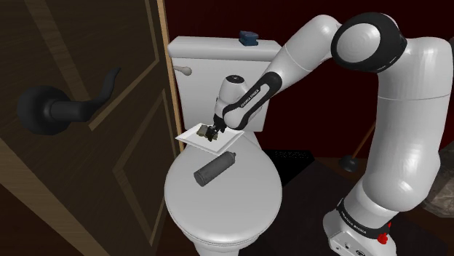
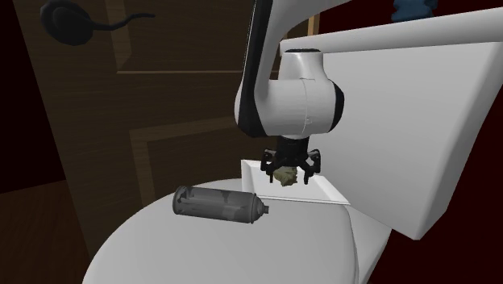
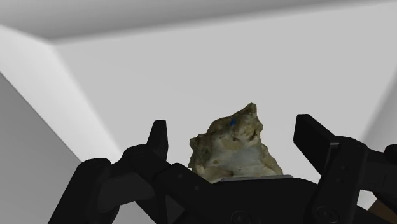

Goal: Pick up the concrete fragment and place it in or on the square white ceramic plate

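Pincer (image 3: 233, 127) stands open astride the concrete fragment (image 3: 235, 149), whose base its own body hides, over the white plate (image 2: 324, 192)

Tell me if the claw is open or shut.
Open: the claw has its fingers apart, with a gap on each side of the fragment between them.
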Robot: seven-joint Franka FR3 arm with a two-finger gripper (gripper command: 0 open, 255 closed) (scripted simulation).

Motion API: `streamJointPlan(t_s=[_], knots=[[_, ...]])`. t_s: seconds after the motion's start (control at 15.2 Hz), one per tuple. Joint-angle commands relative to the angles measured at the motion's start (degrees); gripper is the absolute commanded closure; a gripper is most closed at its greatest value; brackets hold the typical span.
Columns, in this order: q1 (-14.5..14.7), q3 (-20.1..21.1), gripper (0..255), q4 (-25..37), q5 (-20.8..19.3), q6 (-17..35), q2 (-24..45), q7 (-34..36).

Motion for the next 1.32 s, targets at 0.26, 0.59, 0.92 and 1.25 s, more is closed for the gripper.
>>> streamJointPlan(t_s=[0.26,0.59,0.92,1.25], knots=[[0.0,0.0,255,0.0,0.0,0.1,0.0,0.0],[0.1,0.0,255,-0.1,0.0,0.1,0.0,0.1],[-0.6,0.8,255,-0.1,0.9,-1.8,-1.9,-0.7],[-1.6,2.0,255,0.0,2.5,-5.0,-5.0,-1.8]])
